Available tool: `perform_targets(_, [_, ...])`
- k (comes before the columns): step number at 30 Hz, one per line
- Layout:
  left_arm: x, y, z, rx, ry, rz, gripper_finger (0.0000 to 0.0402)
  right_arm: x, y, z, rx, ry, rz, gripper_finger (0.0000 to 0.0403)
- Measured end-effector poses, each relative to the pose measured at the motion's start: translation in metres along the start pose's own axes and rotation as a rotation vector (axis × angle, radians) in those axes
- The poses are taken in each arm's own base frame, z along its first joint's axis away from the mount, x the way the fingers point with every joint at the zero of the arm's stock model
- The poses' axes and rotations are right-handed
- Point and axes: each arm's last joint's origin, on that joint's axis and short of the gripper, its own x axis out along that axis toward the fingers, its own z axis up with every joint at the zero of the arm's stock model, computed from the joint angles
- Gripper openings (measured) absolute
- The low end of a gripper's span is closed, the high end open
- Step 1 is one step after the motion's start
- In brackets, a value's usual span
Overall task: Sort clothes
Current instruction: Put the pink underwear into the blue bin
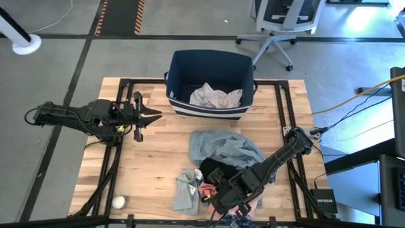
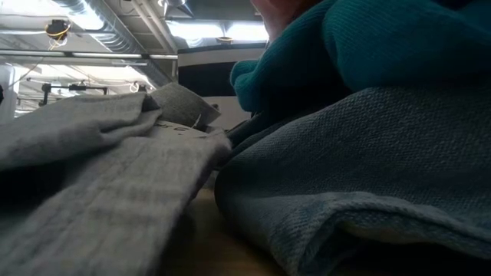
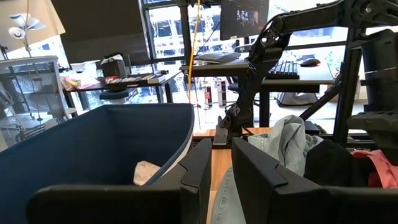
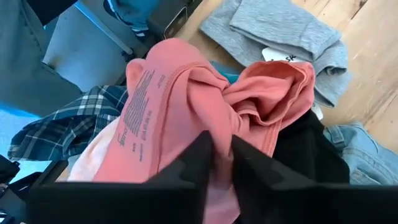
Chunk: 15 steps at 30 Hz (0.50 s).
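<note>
From above, the right gripper [image 1: 223, 192] was above the pile of soft fabric garments [image 1: 218, 168] at the near desk [image 1: 158, 152] edge, presumably to pull one piece free for sorting. The left gripper [image 1: 140, 116] waited well off to the side, level with the navy fabric bin with white stripes [image 1: 211, 82], where a crumpled white garment [image 1: 215, 96] already lay.

At desk height, a light grey cloth [image 2: 100, 169] and a teal knit fabric [image 2: 368, 69] showed, with no gripper in sight.

The left wrist camera showed its own fingers [image 3: 198, 168] narrowly parted around nothing, the bin just ahead.

The right wrist camera showed its fingers [image 4: 202, 158] pinched nearly together on a pink cotton garment [image 4: 186, 99]; printed lines on it were too small to read. A blue plaid shirt [image 4: 81, 124] lay beside it.
</note>
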Motion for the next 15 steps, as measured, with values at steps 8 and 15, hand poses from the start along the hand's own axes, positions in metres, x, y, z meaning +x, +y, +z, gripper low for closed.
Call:
perform_targets(8, [0.0,0.0,0.0,0.0,0.0,0.0,0.0059,0.0,0.0,-0.001,-0.012,0.007,0.006,0.0033])
perform_targets(15, [0.0,0.0,0.0,0.0,0.0,0.0,0.0059,-0.016,-0.002,-0.003,-0.055,-0.027,-0.031,0.0009])
